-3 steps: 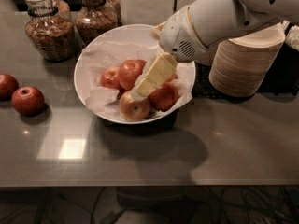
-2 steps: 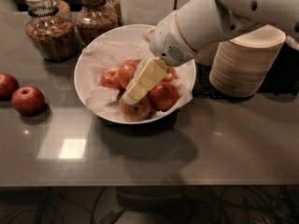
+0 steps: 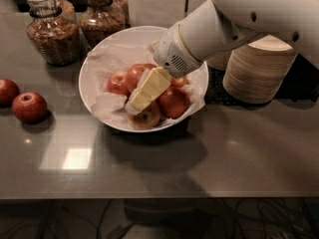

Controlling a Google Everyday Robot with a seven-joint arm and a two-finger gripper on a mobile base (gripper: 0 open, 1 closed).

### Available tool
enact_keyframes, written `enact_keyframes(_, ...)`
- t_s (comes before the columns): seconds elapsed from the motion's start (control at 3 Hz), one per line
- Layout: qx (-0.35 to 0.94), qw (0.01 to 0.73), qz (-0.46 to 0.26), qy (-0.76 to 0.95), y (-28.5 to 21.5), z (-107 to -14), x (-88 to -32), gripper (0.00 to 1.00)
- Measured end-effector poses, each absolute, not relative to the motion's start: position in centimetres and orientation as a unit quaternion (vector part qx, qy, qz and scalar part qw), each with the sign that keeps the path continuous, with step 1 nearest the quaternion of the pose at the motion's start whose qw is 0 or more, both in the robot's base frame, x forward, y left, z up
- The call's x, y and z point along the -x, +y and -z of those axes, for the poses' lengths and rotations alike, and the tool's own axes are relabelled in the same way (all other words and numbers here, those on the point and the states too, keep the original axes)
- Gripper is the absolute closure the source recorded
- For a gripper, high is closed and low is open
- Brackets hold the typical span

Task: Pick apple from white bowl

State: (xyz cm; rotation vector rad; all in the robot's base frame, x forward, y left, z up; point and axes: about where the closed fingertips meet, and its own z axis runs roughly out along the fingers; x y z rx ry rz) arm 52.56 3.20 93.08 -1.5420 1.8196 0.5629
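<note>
It was a snack kitchen, seemingly: glass jars [image 3: 52, 31] of dry food, stacked disposable bowls [image 3: 259, 71] and a white bowl [image 3: 81, 83] of apples [image 3: 174, 102] stood on the bench [image 3: 229, 158]; the claw [image 3: 135, 103] hung over the apples.

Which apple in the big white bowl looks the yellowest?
The yellow-brown apple at the front of the paper-lined white bowl, right at the tip of the robot's pale hand; the other apples in it are plainly red.

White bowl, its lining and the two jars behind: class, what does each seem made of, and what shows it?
White bowl: probably glazed ceramic, smooth glossy rim. Lining: thin white paper, crinkled, matte. Jars: clear glass, contents visible through them. The gripper hangs open above the apples in the bowl.
</note>
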Motion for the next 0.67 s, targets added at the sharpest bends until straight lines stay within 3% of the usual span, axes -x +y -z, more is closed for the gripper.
enact_keyframes(0.67,0.585,0.334,-0.23,0.702,3.68,-92.44,-53.42,0.0)
